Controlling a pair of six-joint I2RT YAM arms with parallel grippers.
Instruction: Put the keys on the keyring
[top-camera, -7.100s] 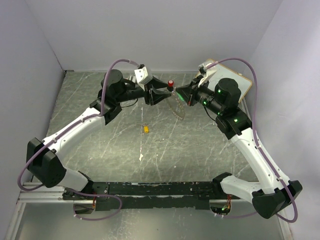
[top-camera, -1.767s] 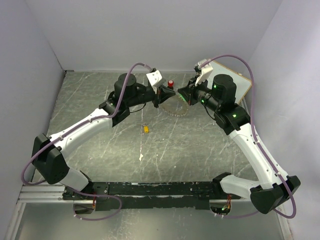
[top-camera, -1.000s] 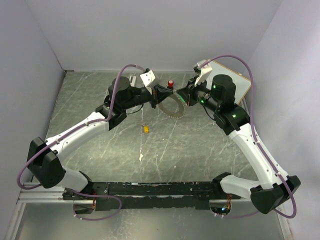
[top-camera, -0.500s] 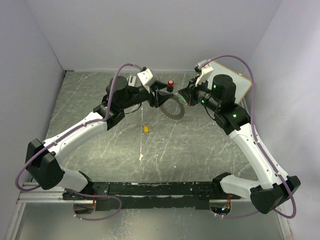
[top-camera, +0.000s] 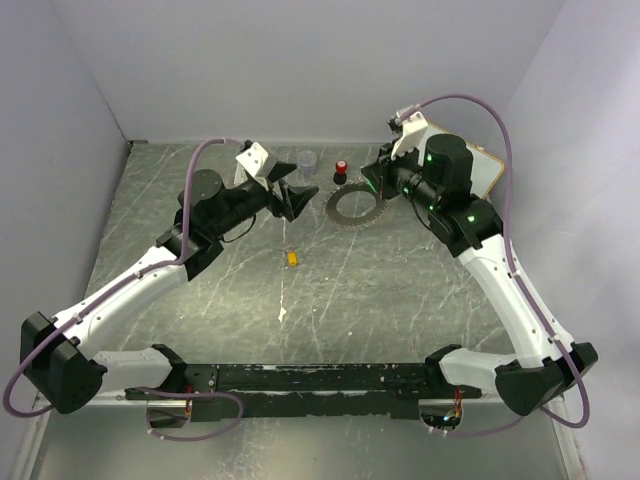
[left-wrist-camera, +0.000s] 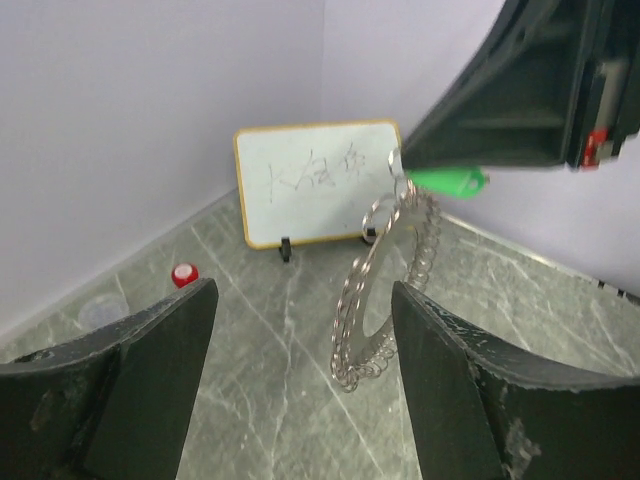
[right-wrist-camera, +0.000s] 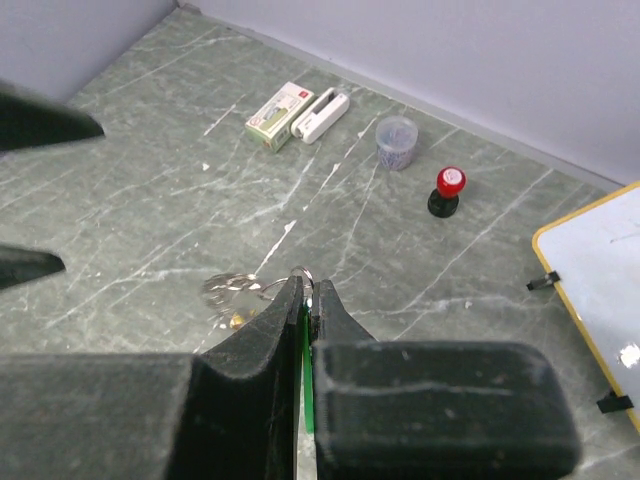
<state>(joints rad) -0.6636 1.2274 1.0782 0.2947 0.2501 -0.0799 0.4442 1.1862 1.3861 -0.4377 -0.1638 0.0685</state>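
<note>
My right gripper (top-camera: 372, 185) (right-wrist-camera: 308, 285) is shut on the bright green key (right-wrist-camera: 303, 345), whose head shows in the left wrist view (left-wrist-camera: 450, 181). The keyring (top-camera: 357, 205), a thin silvery ring fringed with small metal pieces, hangs from that key at the jaw tips (left-wrist-camera: 385, 290) and shows blurred in the right wrist view (right-wrist-camera: 228, 290). My left gripper (top-camera: 297, 200) (left-wrist-camera: 300, 300) is open and empty, just left of the ring and apart from it. The yellow-orange key (top-camera: 291, 258) lies on the table, nearer the arm bases.
A red-capped black knob (top-camera: 341, 172) (right-wrist-camera: 447, 190) and a grey round cup (top-camera: 306, 160) (right-wrist-camera: 397, 130) stand behind the ring. A small whiteboard (top-camera: 490, 172) (left-wrist-camera: 315, 182) stands at the back right. Two small white boxes (right-wrist-camera: 297, 110) lie by the back wall.
My left gripper has let go of the keyring, opened and drawn back to the left. The ring now hangs from the right gripper alone, farther right and a little farther back.
</note>
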